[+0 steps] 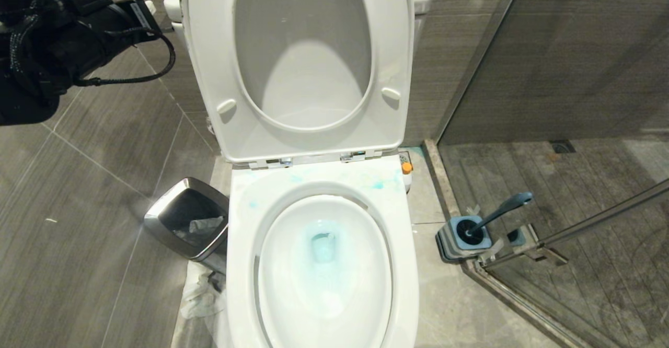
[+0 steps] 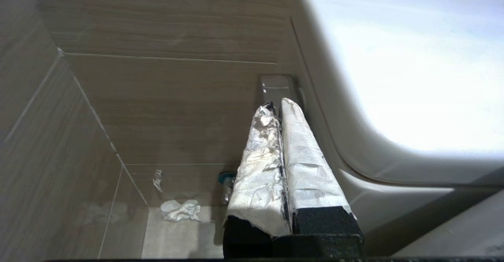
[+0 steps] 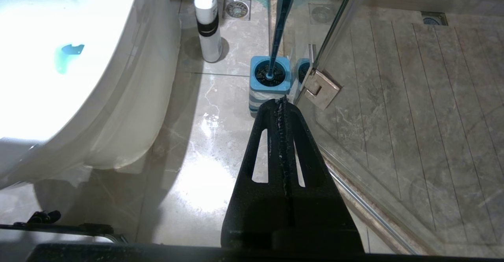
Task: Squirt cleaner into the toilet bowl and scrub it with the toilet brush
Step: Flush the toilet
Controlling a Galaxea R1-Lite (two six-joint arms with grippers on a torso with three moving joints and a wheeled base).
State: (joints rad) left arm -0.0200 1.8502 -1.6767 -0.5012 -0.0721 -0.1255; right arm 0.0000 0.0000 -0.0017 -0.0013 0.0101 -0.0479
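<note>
The right gripper (image 3: 284, 104) is hanging low over the floor with its jaws pressed together on nothing, and it is pointing almost straight at the toilet brush (image 3: 278, 30), which is standing just ahead of the fingertips in its square holder (image 3: 269, 85) beside the glass door hinge. The brush's long axis is running upward and leaning away from the gripper, black head down in the holder. That makes the right arm the nearer one. The left gripper (image 2: 280, 108), also closed and empty, is sitting up by the tank's side. Cleaner (image 1: 323, 246) is already tinting the toilet bowl (image 1: 324, 264) blue, so fetching the brush seems next
</note>
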